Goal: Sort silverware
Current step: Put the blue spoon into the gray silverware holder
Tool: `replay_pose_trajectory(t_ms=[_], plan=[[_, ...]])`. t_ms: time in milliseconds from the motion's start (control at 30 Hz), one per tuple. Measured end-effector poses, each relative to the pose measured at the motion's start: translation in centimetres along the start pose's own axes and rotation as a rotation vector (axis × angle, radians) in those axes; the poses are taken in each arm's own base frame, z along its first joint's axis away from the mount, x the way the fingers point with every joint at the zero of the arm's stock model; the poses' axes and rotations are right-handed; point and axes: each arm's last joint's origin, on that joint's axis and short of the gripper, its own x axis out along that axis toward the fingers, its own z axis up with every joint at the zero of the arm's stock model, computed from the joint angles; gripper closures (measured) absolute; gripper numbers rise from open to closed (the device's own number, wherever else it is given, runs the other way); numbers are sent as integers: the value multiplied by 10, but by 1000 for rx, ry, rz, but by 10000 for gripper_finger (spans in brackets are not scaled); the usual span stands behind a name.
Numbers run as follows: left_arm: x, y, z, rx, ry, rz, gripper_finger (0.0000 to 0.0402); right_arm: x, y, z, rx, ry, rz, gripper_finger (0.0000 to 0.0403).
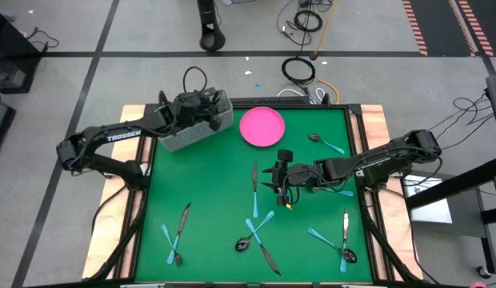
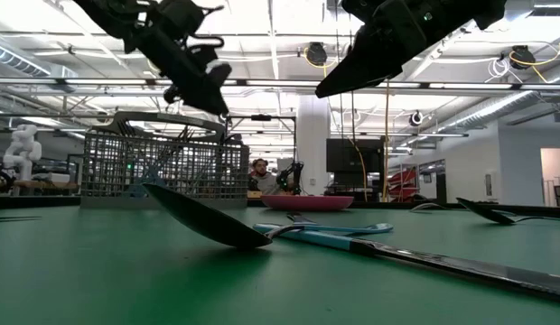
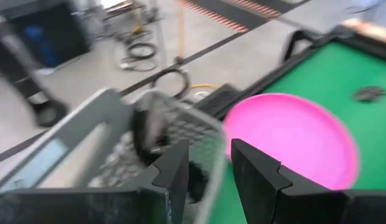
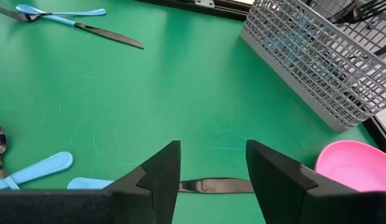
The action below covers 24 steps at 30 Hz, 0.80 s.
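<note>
The silverware lies scattered on the green mat: a blue-handled knife, crossed blue-handled pieces, a spoon, more at the near left and along the right. My right gripper hovers open above the mat's middle; in its wrist view the gripper has the knife's blade lying below the gap between its fingers. My left gripper is open and empty above the grey mesh basket; in the left wrist view it is over the basket's rim.
The pink plate sits right of the basket at the far edge. Dark utensils stick out of the basket. Blue handles lie close to my right gripper. Bare mat stretches between the basket and the near-left pieces. A person shows far behind.
</note>
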Motion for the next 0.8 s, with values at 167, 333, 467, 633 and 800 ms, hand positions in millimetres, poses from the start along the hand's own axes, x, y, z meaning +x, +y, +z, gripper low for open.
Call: replay_pose_trajectory(t_ms=[167,333,467,633,800], plan=[[-15,-20,3,27,-16,-218,279,0,0,0,-6,0,0,232],[-32,-59,-4,112,12,-526,278,0,0,0,-1,0,0,232],[-51,-104,-21,205,50,-698,278,-1,0,-3,-10,28,0,232],[-70,-164,-56,284,94,-774,278,-8,-3,-8,-3,101,-7,232],[-72,-214,-94,294,151,-823,278,-20,-9,-6,31,116,-95,232]])
